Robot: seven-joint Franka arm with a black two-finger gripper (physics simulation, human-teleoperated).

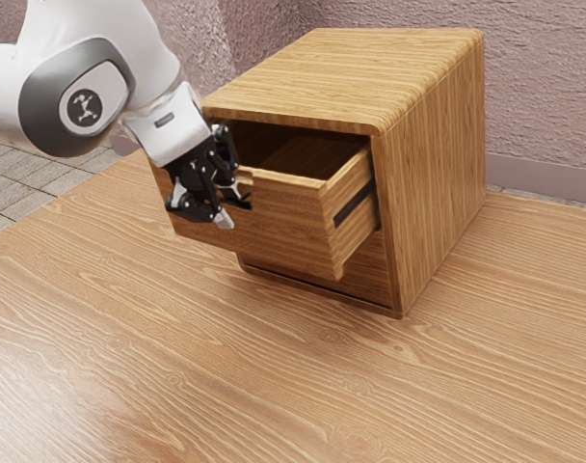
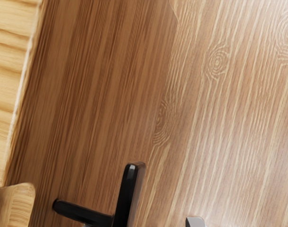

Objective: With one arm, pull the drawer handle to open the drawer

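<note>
So the drawer is sitting partway out of the top slot of the cabinet, with its front poking towards the exterior view's left and a dark gap showing behind it. It's not all the way out yet, so we're guessing we're mid-pull with a fair bit of travel left.

The handle is sitting on that front panel, right where the jaws are parked. They're covering it in the exterior view, so we're not able to pick it out there. In the wrist view a black bar is lying against a dark wood panel, and we're reading that as the handle, but honestly it could be part of the hand. Whether the jaws are clamped around it or just resting beside it, we can't tell.

The arm is coming in from the exterior view's upper left with the hand angling down onto the drawer front. The wrist isn't lined up with the slide direction, but a straight pull isn't twisting the drawer in its rails.

The cabinet is standing on the wooden surface, with plenty of room in front.
</note>
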